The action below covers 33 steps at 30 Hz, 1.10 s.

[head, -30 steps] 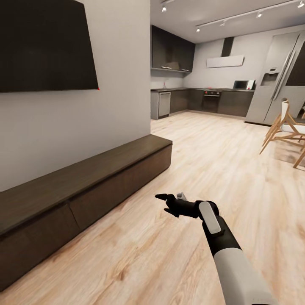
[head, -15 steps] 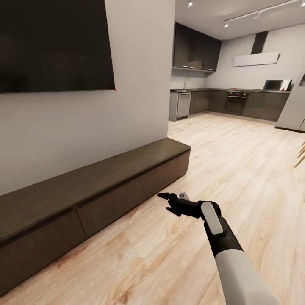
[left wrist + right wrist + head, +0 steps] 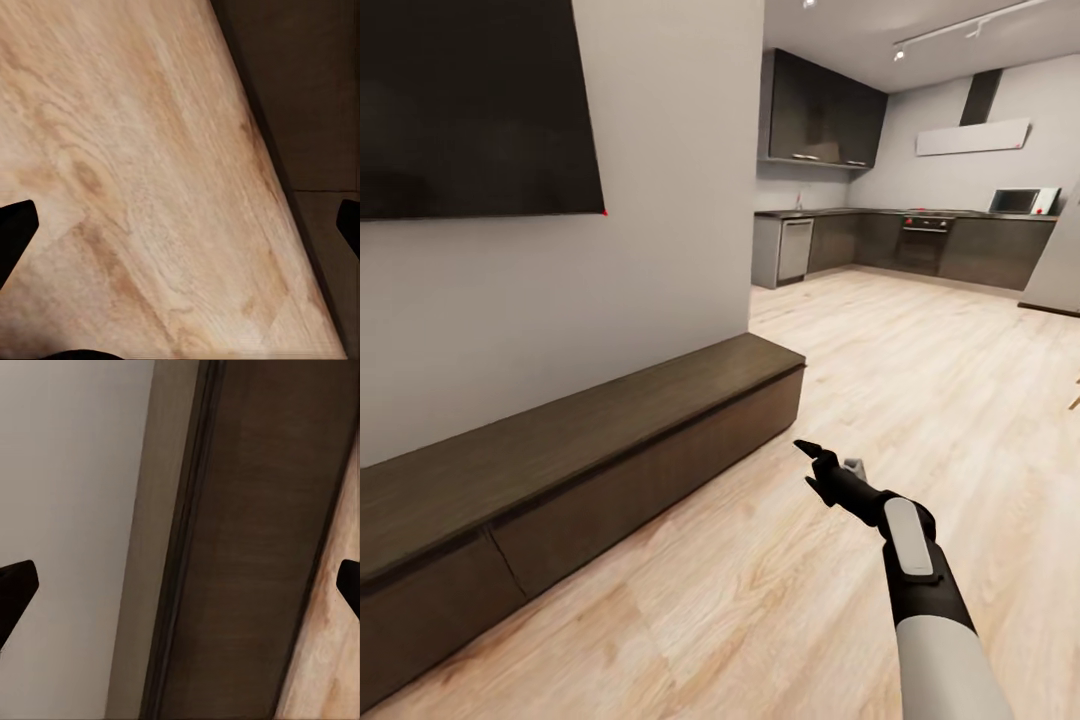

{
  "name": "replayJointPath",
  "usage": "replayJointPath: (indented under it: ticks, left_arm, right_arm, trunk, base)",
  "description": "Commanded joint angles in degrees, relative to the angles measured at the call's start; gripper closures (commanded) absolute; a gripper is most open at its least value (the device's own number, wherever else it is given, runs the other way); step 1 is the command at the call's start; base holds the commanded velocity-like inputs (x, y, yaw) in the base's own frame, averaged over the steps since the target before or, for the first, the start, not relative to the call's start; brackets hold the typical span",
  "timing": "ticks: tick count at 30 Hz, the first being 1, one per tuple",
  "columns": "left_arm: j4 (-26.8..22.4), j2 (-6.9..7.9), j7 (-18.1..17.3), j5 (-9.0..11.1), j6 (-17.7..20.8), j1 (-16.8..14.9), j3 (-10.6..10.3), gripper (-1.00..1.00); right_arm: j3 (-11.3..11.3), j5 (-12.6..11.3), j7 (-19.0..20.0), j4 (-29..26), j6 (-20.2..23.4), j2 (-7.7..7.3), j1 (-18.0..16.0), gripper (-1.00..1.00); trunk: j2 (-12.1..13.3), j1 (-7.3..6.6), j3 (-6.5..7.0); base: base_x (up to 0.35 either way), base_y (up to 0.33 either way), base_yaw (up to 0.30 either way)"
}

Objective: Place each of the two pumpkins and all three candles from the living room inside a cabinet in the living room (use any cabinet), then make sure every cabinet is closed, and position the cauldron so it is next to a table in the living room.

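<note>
Head view swung back left versus moment ago; right gripper (image 3: 823,467) now pushed farther forward, fingers spread, empty. Cabinet (image 3: 590,470) left, drawers closed. Left gripper (image 3: 180,221) spread over floor (image 3: 920,380). Likely still in transit.

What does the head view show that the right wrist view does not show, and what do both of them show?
Head view alone: the large black wall screen, the dark kitchen units far behind, and the right end effector over the floor. Right wrist view alone: its own two black fingertips spread wide, nothing between them. Both: the long low dark-brown wood cabinet, the grey wall and the light wood floor.
</note>
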Motion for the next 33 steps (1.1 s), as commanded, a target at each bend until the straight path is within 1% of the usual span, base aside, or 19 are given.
replayJointPath:
  ticks: [1, 7, 11, 33]
  left_arm:
    - [-0.1, -0.03, 0.0, 0.5, 0.5, 0.0, 0.1, -1.00]
    - [-0.1, -0.02, 0.0, 0.4, 0.5, 0.0, 0.1, -1.00]
    - [-0.1, -0.02, 0.0, 0.4, 0.5, 0.0, 0.1, -1.00]
    - [-0.1, 0.07, 0.1, 0.3, 0.5, 0.0, 0.1, -1.00]
  right_arm:
    - [-0.4, 0.3, 0.4, -0.1, 0.3, 0.06, 0.0, -1.00]
    - [-0.7, 0.3, 0.1, -0.5, 0.3, 0.10, 0.1, -1.00]
    - [-0.8, 0.3, 0.0, -0.8, 0.3, 0.13, 0.1, -1.00]
    - [-0.9, 0.2, -0.2, -1.3, 0.4, 0.13, 0.2, -1.00]
  trunk:
    - [0.0, 0.02, -0.05]
    - [0.0, 0.02, -0.04]
    - [0.0, 0.02, 0.03]
    - [0.0, 0.02, 1.05]
  base:
    - [0.288, -0.226, 0.001]
    - [0.261, -0.250, 0.006]
    - [0.178, -0.299, 0.120]
    - [0.018, -0.343, 0.245]
